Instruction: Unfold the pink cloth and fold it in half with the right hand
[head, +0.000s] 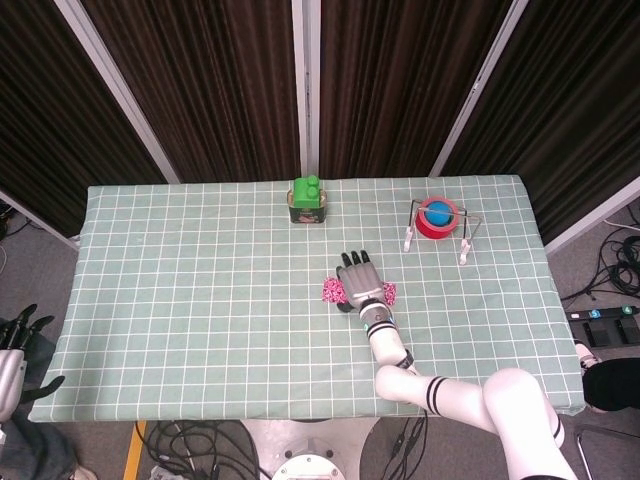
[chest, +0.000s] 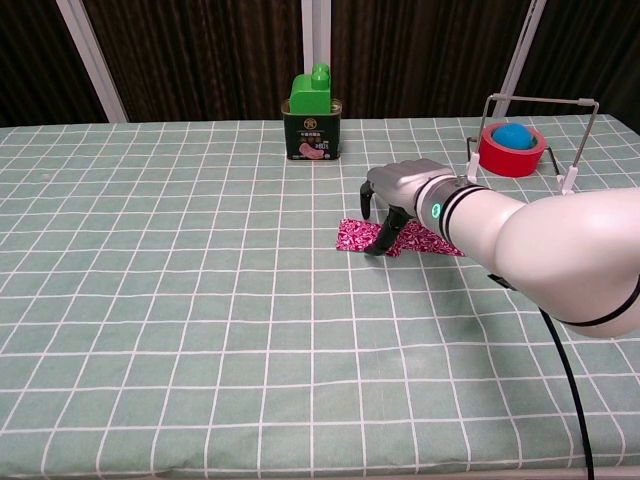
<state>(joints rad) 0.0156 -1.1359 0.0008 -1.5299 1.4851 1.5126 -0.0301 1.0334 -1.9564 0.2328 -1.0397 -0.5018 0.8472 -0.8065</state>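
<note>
The pink patterned cloth (chest: 354, 236) lies folded in a narrow strip on the green checked tablecloth, right of the middle; in the head view only its ends (head: 329, 290) show. My right hand (chest: 401, 190) arches over it, fingers apart and fingertips down on the cloth, the thumb at its near edge. From above, that right hand (head: 360, 279) covers most of the strip. The cloth lies flat and is not lifted. My left hand (head: 14, 346) hangs off the table's left edge, fingers apart, holding nothing.
A black can (chest: 314, 125) with a green block on top stands at the back centre. A red tape roll (chest: 511, 146) holding a blue ball sits under a wire frame at the back right. The table edge (head: 200, 412) runs along the near side.
</note>
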